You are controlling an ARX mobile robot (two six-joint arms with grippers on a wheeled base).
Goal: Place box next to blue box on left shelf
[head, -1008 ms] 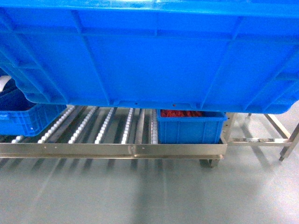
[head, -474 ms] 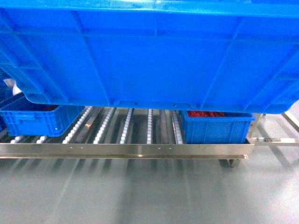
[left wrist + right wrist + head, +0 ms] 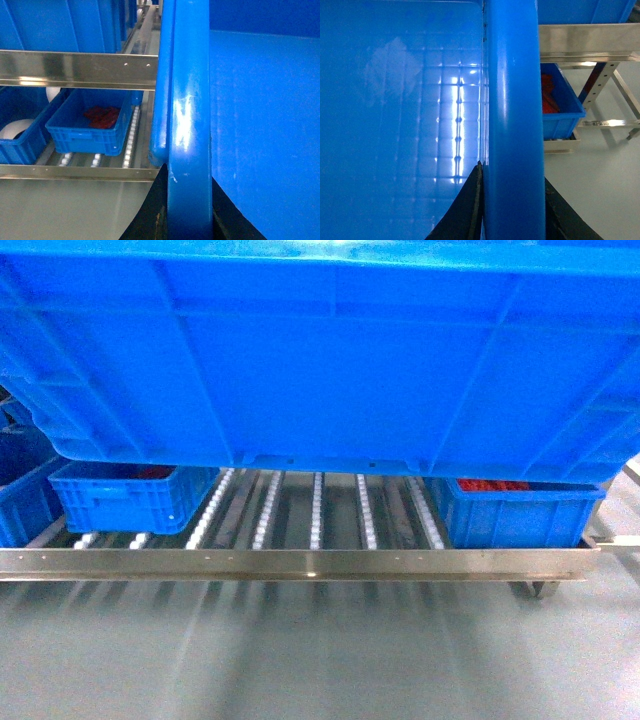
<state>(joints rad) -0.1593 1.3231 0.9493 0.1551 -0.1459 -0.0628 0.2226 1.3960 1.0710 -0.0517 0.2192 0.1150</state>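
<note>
Shelf (image 3: pixel 300 563) shifted right under held box (image 3: pixel 320 360)

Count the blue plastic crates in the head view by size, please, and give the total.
Large bright-blue ribbed plastic crate, carried in front: 1
Smaller blue plastic crates on the silver metal roller rack: 3 (far left one, left one with red contents, right one with red contents)
Total: 4

The low silver left shelf (image 3: pixel 300 562) stands on the grey floor (image 3: pixel 320 660). On its white roller tracks (image 3: pixel 316 508), a small blue crate (image 3: pixel 125 495) sits at 9 o'clock, another crate with red contents (image 3: pixel 515 512) at 3 o'clock.
</note>
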